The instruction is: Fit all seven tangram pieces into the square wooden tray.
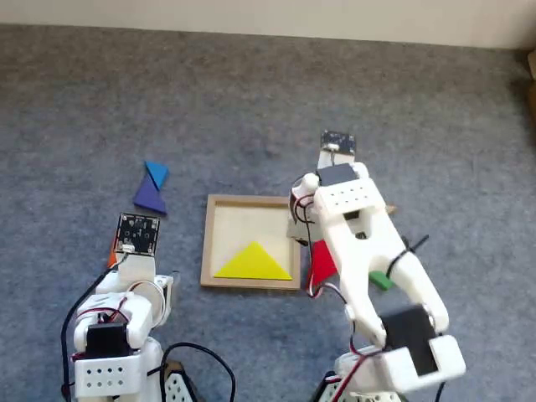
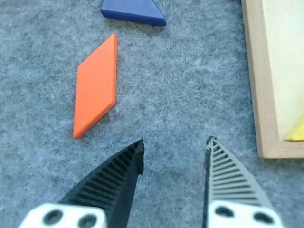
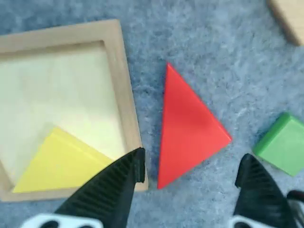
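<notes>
The high view looks down on the worktop (image 1: 251, 100) from well above, the arms (image 1: 368, 251) at its lower edge. The wrist views sit low and close behind the left hand (image 2: 175, 141) and right hand (image 3: 193, 156). All three share the rim of the tray (image 1: 207, 243).

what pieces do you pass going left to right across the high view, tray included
dark blue triangle → wooden tray → yellow triangle lying inside it → red triangle → green piece

One wooden tray (image 1: 206, 243), six coloured tangram pieces (image 1: 253, 261) (image 1: 322, 261) (image 1: 381, 280) (image 1: 149, 199) (image 1: 157, 173) (image 2: 96, 85), two robot arms (image 1: 113, 322) (image 1: 368, 251), two end effectors (image 2: 173, 147) (image 3: 193, 159)
</notes>
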